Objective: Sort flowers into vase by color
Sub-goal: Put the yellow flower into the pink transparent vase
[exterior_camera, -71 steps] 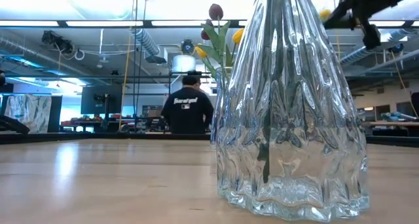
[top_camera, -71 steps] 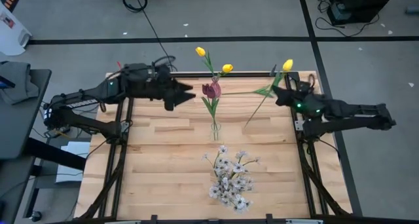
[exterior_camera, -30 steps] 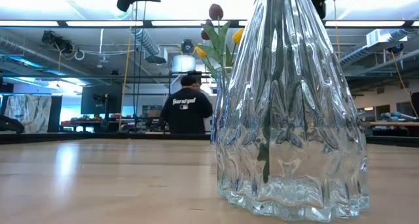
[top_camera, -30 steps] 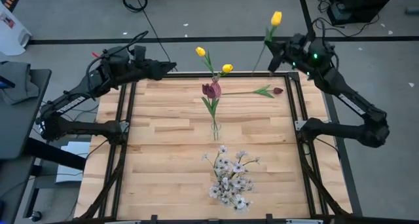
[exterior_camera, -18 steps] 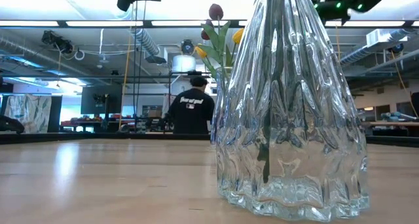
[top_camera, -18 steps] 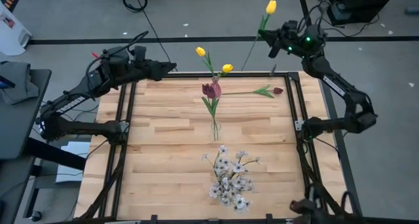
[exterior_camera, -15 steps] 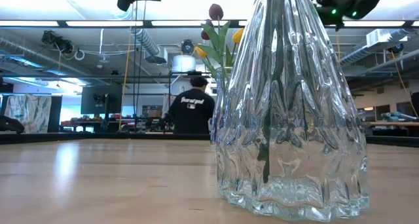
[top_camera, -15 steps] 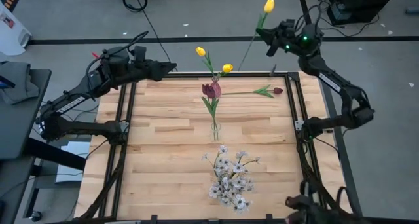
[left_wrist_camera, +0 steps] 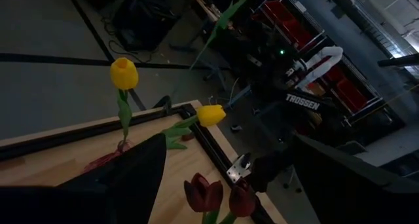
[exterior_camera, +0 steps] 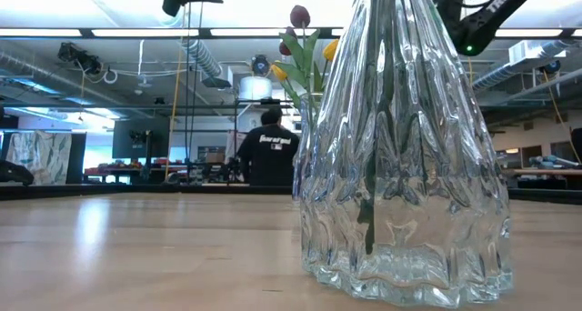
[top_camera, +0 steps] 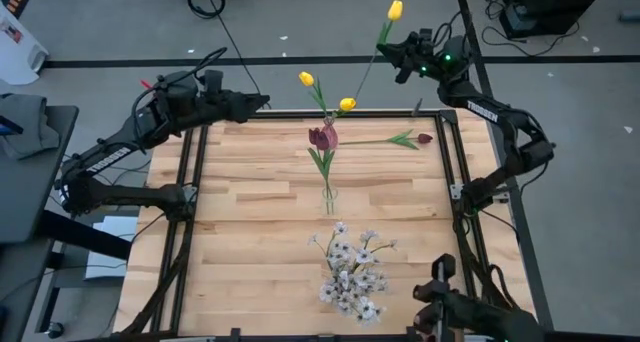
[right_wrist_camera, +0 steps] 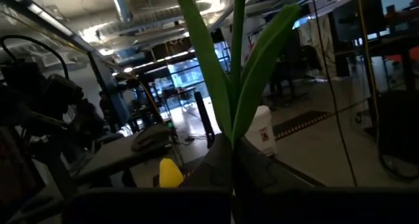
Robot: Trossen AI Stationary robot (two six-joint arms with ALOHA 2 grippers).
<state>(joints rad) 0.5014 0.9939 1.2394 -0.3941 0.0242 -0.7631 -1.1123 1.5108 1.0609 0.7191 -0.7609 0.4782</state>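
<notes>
My right gripper point(top_camera: 385, 49) was raised high beyond the table's far right corner, arm stretched up and bent at the elbow, fingers clamped on a yellow tulip's point(top_camera: 395, 10) stem. My left gripper point(top_camera: 262, 101) waited at the far left edge, arm folded back, fingers point(left_wrist_camera: 124, 185) spread apart, empty.

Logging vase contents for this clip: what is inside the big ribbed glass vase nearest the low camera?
Through the glass vase dark green stems show, running up its middle. Its top is cut off in that view, so the blooms cannot be seen there. From above, white blossoms cover that vase.
</notes>
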